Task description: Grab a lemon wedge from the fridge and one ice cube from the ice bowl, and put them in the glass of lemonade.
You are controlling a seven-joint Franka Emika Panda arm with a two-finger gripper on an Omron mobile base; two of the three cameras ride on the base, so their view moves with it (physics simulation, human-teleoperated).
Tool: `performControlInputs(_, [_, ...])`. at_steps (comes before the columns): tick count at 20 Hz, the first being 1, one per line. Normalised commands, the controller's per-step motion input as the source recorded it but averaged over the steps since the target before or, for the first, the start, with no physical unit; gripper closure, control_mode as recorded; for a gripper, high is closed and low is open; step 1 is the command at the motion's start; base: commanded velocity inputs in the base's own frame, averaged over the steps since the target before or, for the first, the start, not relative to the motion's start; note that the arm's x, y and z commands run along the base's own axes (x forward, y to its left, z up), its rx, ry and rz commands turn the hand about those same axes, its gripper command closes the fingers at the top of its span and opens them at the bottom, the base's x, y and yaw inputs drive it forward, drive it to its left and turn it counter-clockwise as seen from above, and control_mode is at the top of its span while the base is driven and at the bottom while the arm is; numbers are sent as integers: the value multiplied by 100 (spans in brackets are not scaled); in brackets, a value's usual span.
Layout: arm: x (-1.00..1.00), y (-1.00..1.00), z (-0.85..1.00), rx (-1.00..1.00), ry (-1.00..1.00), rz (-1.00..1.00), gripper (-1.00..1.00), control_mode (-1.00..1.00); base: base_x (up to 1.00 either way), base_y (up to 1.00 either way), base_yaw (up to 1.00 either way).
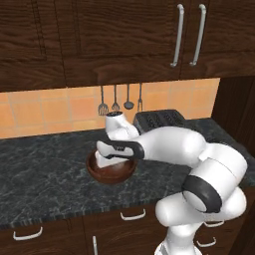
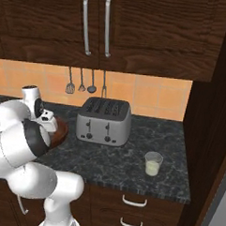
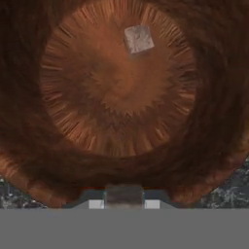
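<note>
The dark wooden ice bowl (image 1: pixel 113 175) (image 2: pixel 62 130) (image 3: pixel 214 121) sits on the black counter, left of the toaster. My gripper (image 1: pixel 106 162) (image 3: pixel 124 202) reaches down into it, shut on a pale ice cube (image 3: pixel 124 193) that sits between the fingertips (image 3: pixel 96 204). A second ice cube (image 3: pixel 138 38) lies loose on the bowl's floor, farther in. The glass of lemonade (image 2: pixel 153 163) stands near the counter's front edge, right of the toaster. The lemon wedge is out of view. A grey strip (image 2: pixel 219 212) at the lower right may be the fridge; I cannot tell.
A silver toaster (image 2: pixel 104 120) (image 1: pixel 160 120) stands between bowl and glass. Utensils (image 2: pixel 81 82) hang on the tiled wall under dark upper cabinets. A tall dark panel (image 2: pixel 211 115) closes the counter's right end. Bare counter (image 1: pixel 40 169) lies left of the bowl.
</note>
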Motion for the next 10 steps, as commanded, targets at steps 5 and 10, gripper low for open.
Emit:
performControlInputs(5, [-68,-69,57,0,-1,-2,100,-100,0,0,0])
performControlInputs(10, [-35,-95,62,0,1,-2,100,-100,0,0,0])
